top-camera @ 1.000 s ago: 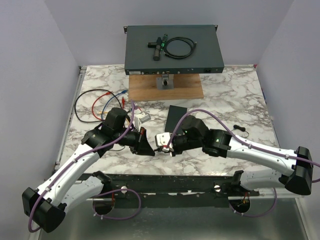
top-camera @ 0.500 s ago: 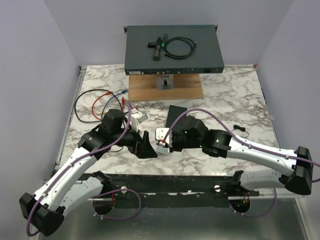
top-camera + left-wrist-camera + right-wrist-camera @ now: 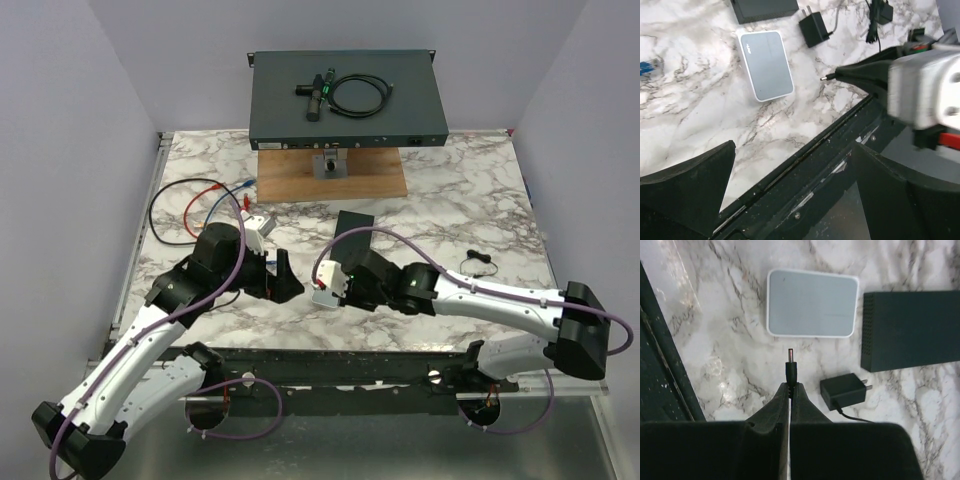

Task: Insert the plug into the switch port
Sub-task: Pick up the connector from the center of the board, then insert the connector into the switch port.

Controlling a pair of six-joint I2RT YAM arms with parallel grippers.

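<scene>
**A:** Where is the plug?

**B:** The right end effector has it clamped between its closed fingers, with the metal tip sticking out past them. It sits over the tabletop, close to the near edge and about midway along it.

**A:** What does the tip point at?

**B:** A small grey device with a white rim, lying flat on the marble. The tip and the device are apart.

**A:** What lies around them?

**B:** A black box with a ribbed side lies just beside the device, on the side toward the far edge. A black power adapter rests near the box, and its cord runs off from it.

**A:** And the other arm?

**B:** The left end effector has its fingers spread wide apart and grips nothing. It faces the right one, near it, above the same stretch of the near edge.

**A:** Anything farther back?

**B:** A black rack unit stands on a wooden board at the far edge, with a coiled black cable on top. Red, blue and black leads lie near the left edge.
</scene>
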